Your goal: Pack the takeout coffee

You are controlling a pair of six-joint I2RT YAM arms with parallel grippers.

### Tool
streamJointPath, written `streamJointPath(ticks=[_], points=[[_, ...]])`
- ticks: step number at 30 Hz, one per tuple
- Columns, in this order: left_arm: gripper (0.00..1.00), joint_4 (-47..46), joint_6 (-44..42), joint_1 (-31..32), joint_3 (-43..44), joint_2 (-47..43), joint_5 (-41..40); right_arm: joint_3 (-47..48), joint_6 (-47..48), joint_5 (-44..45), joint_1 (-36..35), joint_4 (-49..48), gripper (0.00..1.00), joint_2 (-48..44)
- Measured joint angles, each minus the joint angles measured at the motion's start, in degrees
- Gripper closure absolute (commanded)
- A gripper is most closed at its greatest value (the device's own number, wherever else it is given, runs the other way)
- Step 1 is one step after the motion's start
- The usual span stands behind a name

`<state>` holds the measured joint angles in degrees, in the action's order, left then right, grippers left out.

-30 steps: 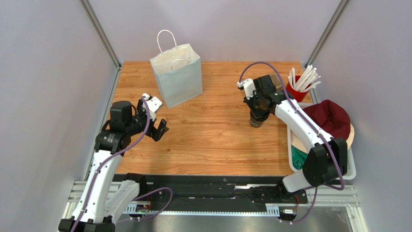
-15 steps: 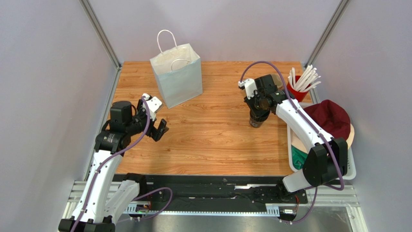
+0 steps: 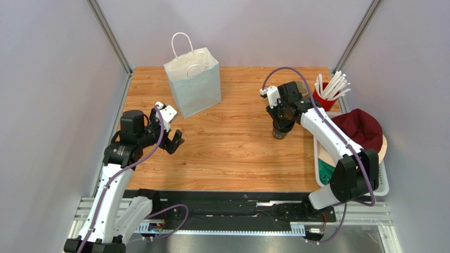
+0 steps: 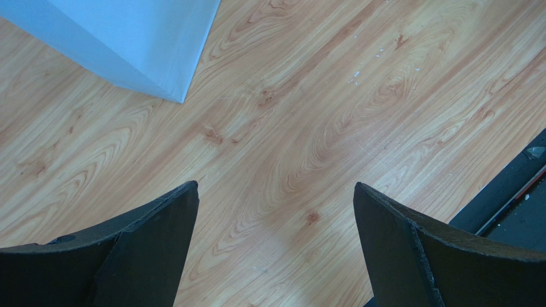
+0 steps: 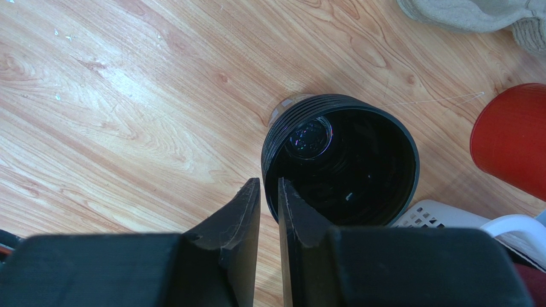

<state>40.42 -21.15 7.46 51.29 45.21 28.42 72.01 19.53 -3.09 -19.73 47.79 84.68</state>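
- Takeout coffee (image 5: 346, 185): standing upright and lidless on the tabletop (image 3: 237, 153), right of centre, showing a dark, ribbed, empty-looking inside.
- Sitting near the red cup of straws (image 3: 323, 99) and well apart from the paper bag (image 3: 193, 81).
- Right gripper (image 5: 268, 185): hanging directly over the cup's rim, on the side away from the red cup, jaws showing only a thin slit between them.
- Not revealing, from either view, whether pinching the cup wall or hanging free of it.
- Left gripper (image 4: 275, 188): hovering above bare wood just beside the bag's lower corner, jaws spread wide, holding nothing.
- Bag standing upright at the far left-centre of the tabletop, mouth open, handles up, nothing visibly sitting inside from this angle.
- Judging progress: looking barely begun, with the cup not yet lifted and not yet packed.
- Remaining, by this reading: getting a sure hold on the cup, raising it, carrying it across the tabletop and lowering it into the bag's mouth, perhaps with the left gripper steadying the bag.
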Motion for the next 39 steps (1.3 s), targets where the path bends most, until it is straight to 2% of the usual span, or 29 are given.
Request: streamJointPath(ticks=[11,20,30,39], points=[[0.01,0.00,0.00,0.00,0.00,0.00,0.00,0.00,-0.02,0.07,0.00,0.00,0.85,0.79],[0.01,0.00,-0.02,0.00,0.00,0.00,0.00,0.00,0.00,0.09,0.00,0.00,0.84,0.79],[0.01,0.00,-0.02,0.00,0.00,0.00,0.00,0.00,-0.02,0.24,0.00,0.00,0.95,0.79],[0.01,0.00,-0.02,0.00,0.00,0.00,0.00,0.00,-0.02,0.24,0.00,0.00,1.00,0.79]])
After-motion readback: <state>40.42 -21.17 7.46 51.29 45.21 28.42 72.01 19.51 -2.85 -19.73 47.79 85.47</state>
